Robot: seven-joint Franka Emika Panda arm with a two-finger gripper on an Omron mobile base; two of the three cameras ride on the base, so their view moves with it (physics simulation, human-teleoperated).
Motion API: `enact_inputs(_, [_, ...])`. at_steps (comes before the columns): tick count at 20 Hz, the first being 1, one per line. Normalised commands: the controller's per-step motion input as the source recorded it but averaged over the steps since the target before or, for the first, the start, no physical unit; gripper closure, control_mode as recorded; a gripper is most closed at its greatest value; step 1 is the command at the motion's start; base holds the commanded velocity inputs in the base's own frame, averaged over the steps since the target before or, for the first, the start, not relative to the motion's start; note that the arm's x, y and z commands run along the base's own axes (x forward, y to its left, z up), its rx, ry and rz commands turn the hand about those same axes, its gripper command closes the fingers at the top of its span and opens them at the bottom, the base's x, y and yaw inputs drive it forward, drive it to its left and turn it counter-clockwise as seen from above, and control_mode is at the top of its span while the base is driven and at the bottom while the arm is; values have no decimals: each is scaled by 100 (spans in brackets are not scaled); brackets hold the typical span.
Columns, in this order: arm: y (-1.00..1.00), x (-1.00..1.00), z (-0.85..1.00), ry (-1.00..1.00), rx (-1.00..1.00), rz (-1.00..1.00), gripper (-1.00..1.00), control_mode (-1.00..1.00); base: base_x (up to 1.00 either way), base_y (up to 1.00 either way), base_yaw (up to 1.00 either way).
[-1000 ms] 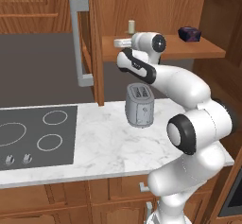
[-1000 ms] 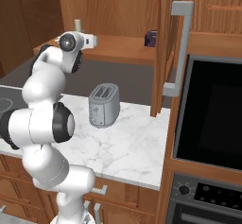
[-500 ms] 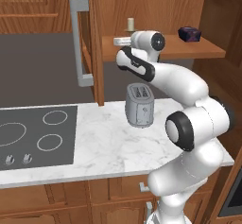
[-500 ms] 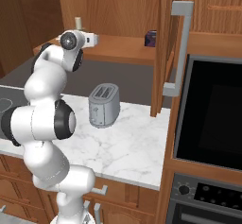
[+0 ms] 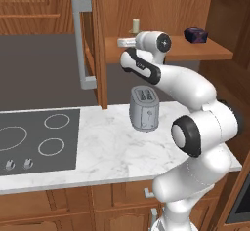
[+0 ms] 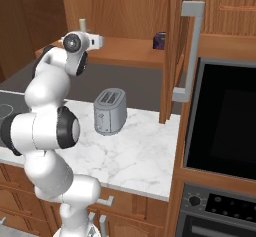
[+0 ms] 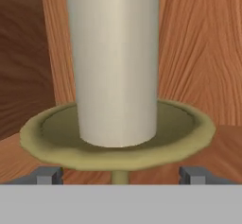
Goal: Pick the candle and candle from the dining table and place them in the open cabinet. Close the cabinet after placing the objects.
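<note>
A short thick cream candle (image 7: 116, 62) on a brass dish (image 7: 189, 128) stands upright on the wooden shelf (image 5: 210, 53) of the open cabinet (image 5: 161, 3). In the hand view it is very close. My gripper (image 7: 120, 175) is open, with its two fingertips (image 7: 47, 175) wide apart on either side of the brass stem and not touching it. In the base views the candle (image 5: 135, 26) (image 6: 82, 25) rises just above my hand (image 5: 128, 41) at the shelf's left end. The dining table is out of view.
A small dark blue thing (image 5: 196, 34) lies farther right on the shelf. The cabinet door (image 5: 95, 45) with its long grey handle (image 5: 83, 45) hangs open to the left. A grey toaster (image 5: 144, 108) stands on the marble counter beside a black hob (image 5: 34, 142). An oven (image 6: 222, 121) is at the right.
The jaws have gone from shut on the candle to wide open, letting it go on the shelf. The arm has hardly moved.
</note>
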Motion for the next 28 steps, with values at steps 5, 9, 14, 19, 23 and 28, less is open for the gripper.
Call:
enact_inputs(5, [0,-15,0,0,0,0,-100,-100,0,0,0])
enact_inputs(9, [-2,-18,0,0,0,0,-100,-100,0,0,0])
enact_inputs(14, [-13,-39,16,0,1,0,-100,-100,0,0,0])
enact_inputs(19, [-21,-56,25,0,2,0,-100,-100,0,0,0])
enact_inputs(23, [-1,-75,26,0,3,0,-100,-100,0,0,0])
enact_inputs(28, [-2,-95,16,0,1,0,-100,-100,0,0,0])
